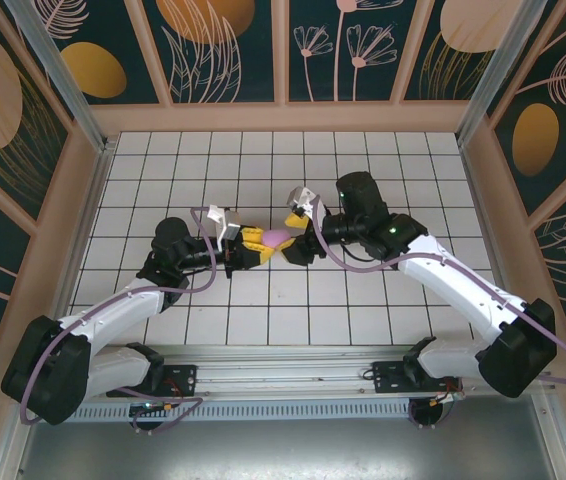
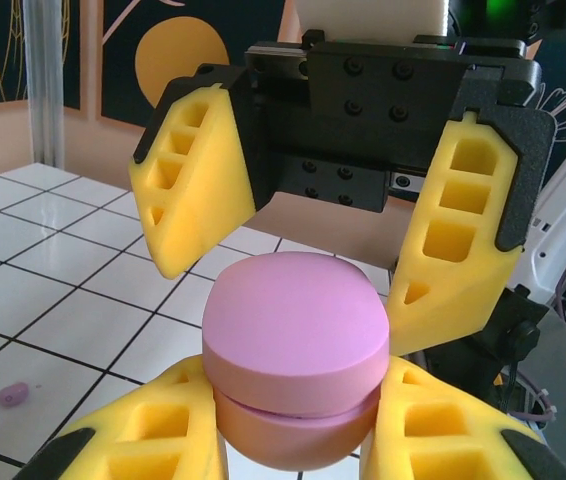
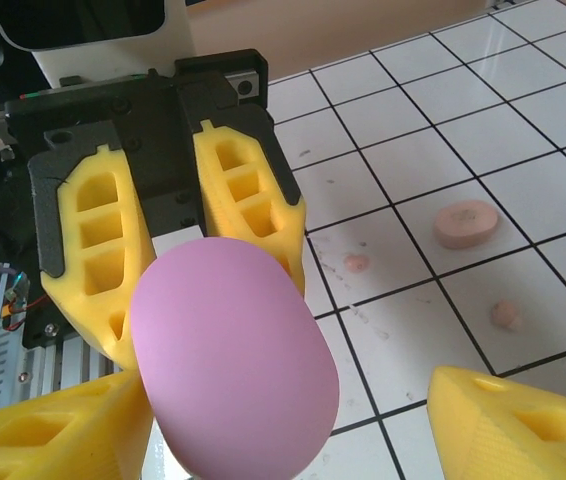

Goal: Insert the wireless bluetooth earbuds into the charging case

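**Case shut and held aloft; earbuds lying loose on the tiles**

The charging case (image 2: 298, 350), a light purple rounded puck, is hanging above the table at mid-scene. The left gripper (image 1: 261, 250) is clamping its lower half between yellow fingers (image 2: 143, 450). The right gripper (image 1: 296, 238) is facing it with jaws spread wide, touching nothing.

The seam between lid and base is sitting closed, so the inside is hidden. Whether any bud is already in there cannot be told.

The earbuds in sight are lying on the white tiles (image 3: 413, 150) to the far side of the case. There is one light purple bud (image 2: 13, 395) and two small pale pink buds (image 3: 358, 263) (image 3: 506, 315). A larger pale pink oval piece (image 3: 466, 222) is resting near the pink pair; what it is cannot be told.

Judgement on handling: the case is looking light, rigid and smooth, so it is liable to slip. The lid is best taken across its rim just above the seam. The buds are looking tiny, light and glossy, likely to skid or pop free, so each is calling for a gentle fingertip pinch across its widest part.
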`<control>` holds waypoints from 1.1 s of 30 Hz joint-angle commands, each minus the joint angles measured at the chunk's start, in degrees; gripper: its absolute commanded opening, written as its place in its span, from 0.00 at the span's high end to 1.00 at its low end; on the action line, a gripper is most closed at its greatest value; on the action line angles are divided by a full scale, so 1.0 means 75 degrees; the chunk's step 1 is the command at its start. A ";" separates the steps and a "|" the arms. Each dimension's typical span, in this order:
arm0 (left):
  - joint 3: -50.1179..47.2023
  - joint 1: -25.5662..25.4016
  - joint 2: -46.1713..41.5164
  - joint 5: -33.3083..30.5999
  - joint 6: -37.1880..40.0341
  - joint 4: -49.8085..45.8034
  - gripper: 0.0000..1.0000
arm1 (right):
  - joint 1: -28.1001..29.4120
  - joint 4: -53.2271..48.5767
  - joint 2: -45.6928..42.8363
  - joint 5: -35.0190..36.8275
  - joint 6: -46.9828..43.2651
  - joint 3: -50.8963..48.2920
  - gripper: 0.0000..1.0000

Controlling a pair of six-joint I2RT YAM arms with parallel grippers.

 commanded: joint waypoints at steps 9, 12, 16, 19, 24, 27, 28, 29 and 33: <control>-0.0001 -0.0063 -0.0184 0.0540 0.0449 0.0055 1.00 | -0.0417 0.0721 0.0231 0.0404 0.0615 0.0360 0.28; -0.0022 -0.0069 -0.0194 0.0555 0.0513 0.0055 1.00 | -0.0417 0.0774 0.0346 0.0584 0.0810 0.0397 0.28; -0.0028 -0.0063 -0.0206 0.0549 0.0516 0.0085 1.00 | -0.0423 0.0719 0.0499 0.0661 0.0934 0.0456 0.28; -0.0034 -0.0063 -0.0200 0.0519 0.0509 0.0090 1.00 | -0.0417 0.0637 0.0553 0.0659 0.0960 0.0447 0.29; -0.0045 -0.0063 -0.0171 0.0423 0.0423 0.0130 1.00 | -0.0433 0.0529 0.0410 0.0572 0.0976 0.0436 0.29; -0.0047 -0.0065 -0.0092 0.0423 0.0321 0.0227 1.00 | -0.0429 0.0481 0.0235 0.0536 0.1008 0.0436 0.29; -0.0048 -0.0063 -0.0066 0.0431 0.0295 0.0245 1.00 | -0.0437 0.0459 0.0198 0.0524 0.1000 0.0435 0.29; -0.0034 -0.0063 -0.0022 0.0432 0.0265 0.0286 1.00 | -0.0439 0.0436 0.0157 0.0512 0.1006 0.0434 0.28; 0.0019 -0.0063 0.0069 0.0434 0.0223 0.0313 1.00 | -0.0435 0.0266 0.0079 0.0399 0.0923 0.0435 0.28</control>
